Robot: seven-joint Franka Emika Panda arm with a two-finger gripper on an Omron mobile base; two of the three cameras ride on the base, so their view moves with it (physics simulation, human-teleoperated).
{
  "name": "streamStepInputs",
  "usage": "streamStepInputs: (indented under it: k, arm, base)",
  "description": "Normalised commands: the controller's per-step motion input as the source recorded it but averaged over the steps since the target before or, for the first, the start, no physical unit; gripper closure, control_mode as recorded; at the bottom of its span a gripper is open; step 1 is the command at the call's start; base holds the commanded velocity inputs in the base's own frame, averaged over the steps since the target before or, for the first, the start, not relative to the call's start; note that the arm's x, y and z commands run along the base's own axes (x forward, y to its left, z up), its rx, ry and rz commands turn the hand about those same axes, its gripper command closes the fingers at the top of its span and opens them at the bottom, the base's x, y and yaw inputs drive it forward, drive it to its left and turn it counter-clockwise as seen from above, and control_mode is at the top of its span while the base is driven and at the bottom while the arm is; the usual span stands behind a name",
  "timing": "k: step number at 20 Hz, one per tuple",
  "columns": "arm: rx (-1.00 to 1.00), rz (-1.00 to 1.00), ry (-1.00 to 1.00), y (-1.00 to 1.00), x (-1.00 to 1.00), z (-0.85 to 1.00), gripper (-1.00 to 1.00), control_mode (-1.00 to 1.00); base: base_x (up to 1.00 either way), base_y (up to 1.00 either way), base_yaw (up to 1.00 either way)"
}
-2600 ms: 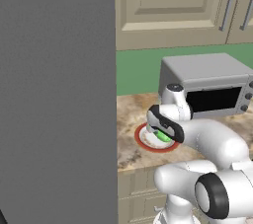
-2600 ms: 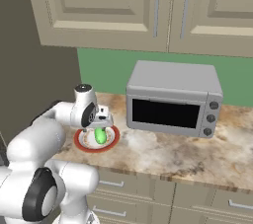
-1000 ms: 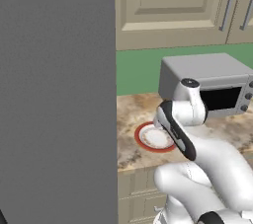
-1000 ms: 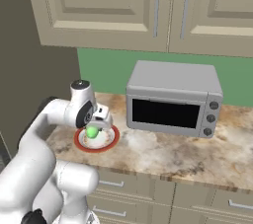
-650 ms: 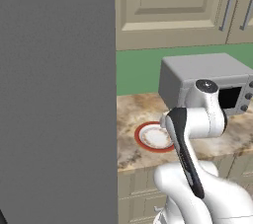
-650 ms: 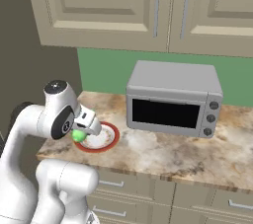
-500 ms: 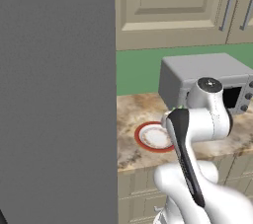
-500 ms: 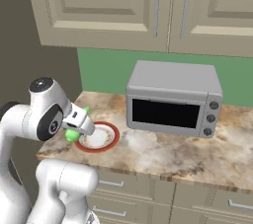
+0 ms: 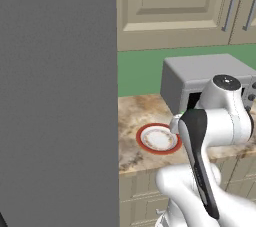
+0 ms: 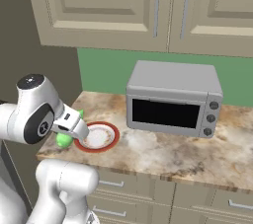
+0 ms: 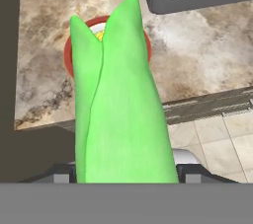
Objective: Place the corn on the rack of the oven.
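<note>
Beside red-rimmed plate point(image 10: 100, 137), gripper point(image 10: 69, 130) clamped on corn point(image 11: 118, 104), off the counter point(image 10: 163, 151)

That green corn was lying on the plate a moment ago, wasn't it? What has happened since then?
The fingers lifted the corn off the plate and the arm drew it back toward the robot, past the counter's edge. The corn sits held in the gripper. The plate is bare now and has not moved; the toaster oven stayed put, door shut.
</note>
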Motion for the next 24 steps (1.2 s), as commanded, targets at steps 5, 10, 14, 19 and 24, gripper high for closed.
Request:
streamStepInputs:
  k: [5, 10, 14, 19, 24]
  arm:
    - [0.00, 0.00, 0.00, 0.00, -0.09, 0.00, 1.00, -1.00]
    - [0.00, 0.00, -0.01, 0.00, -0.12, 0.00, 1.00, 1.00]
    - [0.00, 0.00, 0.00, 0.00, 0.00, 0.00, 1.00, 1.00]
    - [0.00, 0.00, 0.00, 0.00, 0.00, 0.00, 1.00, 1.00]
    - [0.00, 0.00, 0.00, 0.00, 0.00, 0.00, 1.00, 1.00]
  base:
    - [0.00, 0.00, 0.00]
    - [-0.73, 0.16, 0.00]
    - [-0.94, 0.81, 0.09]
    - [-0.57, 1.00, 0.16]
    - [-0.04, 1.00, 0.20]
